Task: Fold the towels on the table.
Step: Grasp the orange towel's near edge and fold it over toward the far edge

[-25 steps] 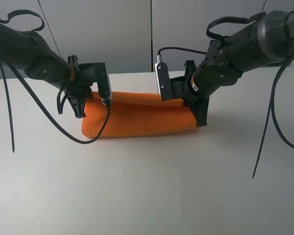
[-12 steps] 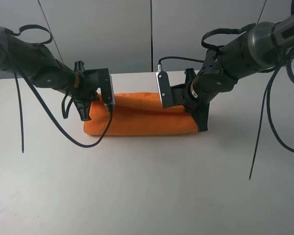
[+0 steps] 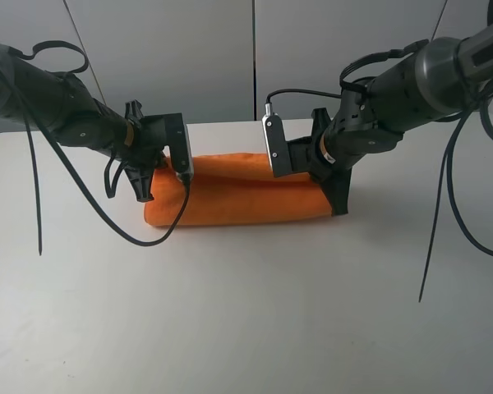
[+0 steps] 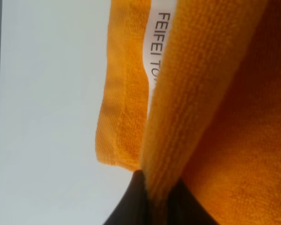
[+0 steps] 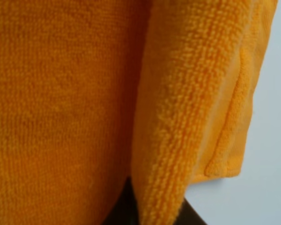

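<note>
The bright orange fuzzy microfibre towel (image 3: pixel 238 199) lies folded lengthwise on the large white matte table (image 3: pixel 246 312), toward its far edge. The left gripper (image 4: pixel 155 192) is clamped on 1 end's edge. The right gripper (image 5: pixel 152 206) is clamped on the opposite end's edge.

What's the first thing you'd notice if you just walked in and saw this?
The bright orange towel, lying as a long folded bundle toward the back of the white table. Next come two black robot arms: the left gripper pinches the towel's left end and the right gripper pinches its right end. A white label with black letters shows near the left grip.
</note>
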`<state>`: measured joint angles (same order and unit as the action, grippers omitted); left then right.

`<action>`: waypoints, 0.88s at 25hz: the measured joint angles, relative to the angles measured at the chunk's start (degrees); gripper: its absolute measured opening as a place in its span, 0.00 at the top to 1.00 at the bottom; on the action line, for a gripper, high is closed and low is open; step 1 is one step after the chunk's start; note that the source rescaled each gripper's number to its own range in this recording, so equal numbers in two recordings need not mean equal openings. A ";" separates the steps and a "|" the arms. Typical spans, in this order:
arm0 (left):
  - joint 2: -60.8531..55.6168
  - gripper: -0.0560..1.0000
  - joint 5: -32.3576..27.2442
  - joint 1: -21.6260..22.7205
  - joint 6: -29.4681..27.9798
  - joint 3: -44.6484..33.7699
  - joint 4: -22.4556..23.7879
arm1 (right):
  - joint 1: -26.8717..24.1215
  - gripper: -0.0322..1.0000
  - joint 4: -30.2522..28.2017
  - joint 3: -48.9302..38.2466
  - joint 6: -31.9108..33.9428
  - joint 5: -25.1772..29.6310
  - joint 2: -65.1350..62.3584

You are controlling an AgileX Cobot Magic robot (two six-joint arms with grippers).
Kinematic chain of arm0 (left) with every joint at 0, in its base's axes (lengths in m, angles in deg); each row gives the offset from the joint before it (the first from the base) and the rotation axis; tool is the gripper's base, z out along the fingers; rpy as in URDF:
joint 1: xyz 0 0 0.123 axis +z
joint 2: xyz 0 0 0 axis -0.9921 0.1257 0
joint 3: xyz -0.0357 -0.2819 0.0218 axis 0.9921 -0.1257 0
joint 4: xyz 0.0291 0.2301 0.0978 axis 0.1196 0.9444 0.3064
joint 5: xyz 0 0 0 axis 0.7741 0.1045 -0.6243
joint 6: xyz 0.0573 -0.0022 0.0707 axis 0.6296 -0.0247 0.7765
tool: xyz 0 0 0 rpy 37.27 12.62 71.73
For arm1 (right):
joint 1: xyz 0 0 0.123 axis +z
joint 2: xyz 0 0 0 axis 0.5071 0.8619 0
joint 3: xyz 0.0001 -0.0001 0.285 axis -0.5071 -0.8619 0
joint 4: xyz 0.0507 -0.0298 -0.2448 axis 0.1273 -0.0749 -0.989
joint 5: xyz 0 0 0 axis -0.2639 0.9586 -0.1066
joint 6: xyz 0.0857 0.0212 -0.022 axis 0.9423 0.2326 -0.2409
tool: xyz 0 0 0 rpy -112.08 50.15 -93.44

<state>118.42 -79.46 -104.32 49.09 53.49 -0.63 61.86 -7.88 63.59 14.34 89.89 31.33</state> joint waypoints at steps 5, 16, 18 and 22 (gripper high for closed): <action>0.00 0.95 -0.11 0.00 -2.03 0.00 -0.22 | 0.00 0.97 -4.36 0.00 2.35 -0.57 0.03; 0.00 0.94 -2.43 0.00 -2.50 0.00 -1.32 | 0.00 0.85 -8.26 0.00 6.85 -2.49 0.03; 0.00 0.88 -2.54 0.00 -2.69 0.00 -1.48 | 0.00 0.65 -8.26 0.00 7.08 -2.49 0.03; 0.00 0.41 -3.20 0.27 -3.75 0.00 -1.59 | -0.12 0.20 -9.78 0.00 8.05 -1.39 0.03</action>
<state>118.42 -82.65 -104.05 45.34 53.49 -2.22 61.75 -17.66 63.59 22.40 88.50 31.36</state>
